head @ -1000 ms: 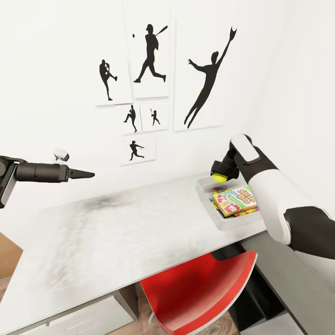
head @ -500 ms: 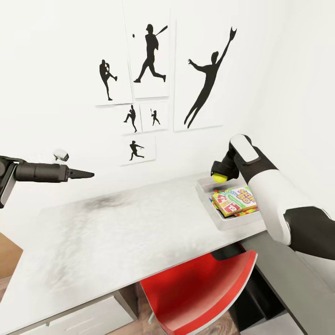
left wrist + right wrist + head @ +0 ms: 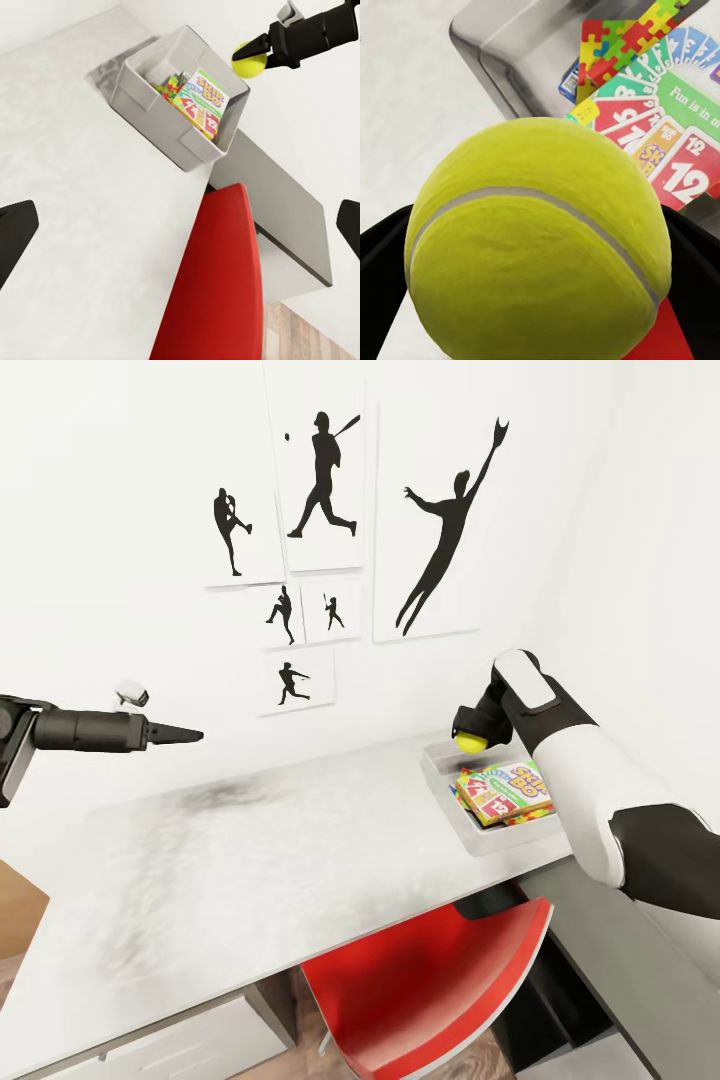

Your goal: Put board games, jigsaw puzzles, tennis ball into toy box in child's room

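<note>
Nothing has moved: your right gripper [image 3: 470,736] still clamps the fuzzy tennis ball [image 3: 467,739] above the toy box's [image 3: 437,765] far-left rim; left gripper [image 3: 190,736] spread apart.

Right gripper [image 3: 259,54] holds tennis ball [image 3: 249,61] above toy box [image 3: 154,101]; games inside.
</note>
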### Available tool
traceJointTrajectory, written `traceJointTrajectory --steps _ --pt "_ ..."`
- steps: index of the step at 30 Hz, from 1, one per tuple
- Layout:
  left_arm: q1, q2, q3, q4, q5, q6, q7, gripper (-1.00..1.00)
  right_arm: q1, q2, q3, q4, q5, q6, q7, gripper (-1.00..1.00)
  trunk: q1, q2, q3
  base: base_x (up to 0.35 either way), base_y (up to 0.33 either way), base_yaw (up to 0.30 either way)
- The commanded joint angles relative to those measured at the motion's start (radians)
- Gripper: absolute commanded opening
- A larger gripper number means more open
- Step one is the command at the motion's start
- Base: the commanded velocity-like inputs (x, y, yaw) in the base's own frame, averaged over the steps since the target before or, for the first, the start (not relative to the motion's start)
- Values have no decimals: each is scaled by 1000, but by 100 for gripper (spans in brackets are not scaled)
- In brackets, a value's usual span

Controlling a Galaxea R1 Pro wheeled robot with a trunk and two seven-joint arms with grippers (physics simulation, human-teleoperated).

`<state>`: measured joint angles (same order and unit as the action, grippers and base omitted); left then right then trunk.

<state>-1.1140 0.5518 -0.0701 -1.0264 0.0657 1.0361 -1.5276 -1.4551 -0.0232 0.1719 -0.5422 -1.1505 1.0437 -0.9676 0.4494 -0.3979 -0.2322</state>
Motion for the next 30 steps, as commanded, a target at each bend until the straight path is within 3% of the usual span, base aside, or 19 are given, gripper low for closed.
traceJointTrajectory --steps 1,18,30 --pt "-1 0 -4 0 5 11 0 100 -1 -1 8 -1 -11 4 -7 -100 1 -2 -2 0 0 0" --pt "-1 1 -4 0 6 10 0 100 -1 0 9 -2 -11 4 23 -100 1 -2 -2 53 0 4" --pt "-1 -1 -4 0 5 11 0 100 -1 -1 9 -2 -11 4 23 -100 1 -2 1 6 -1 130"
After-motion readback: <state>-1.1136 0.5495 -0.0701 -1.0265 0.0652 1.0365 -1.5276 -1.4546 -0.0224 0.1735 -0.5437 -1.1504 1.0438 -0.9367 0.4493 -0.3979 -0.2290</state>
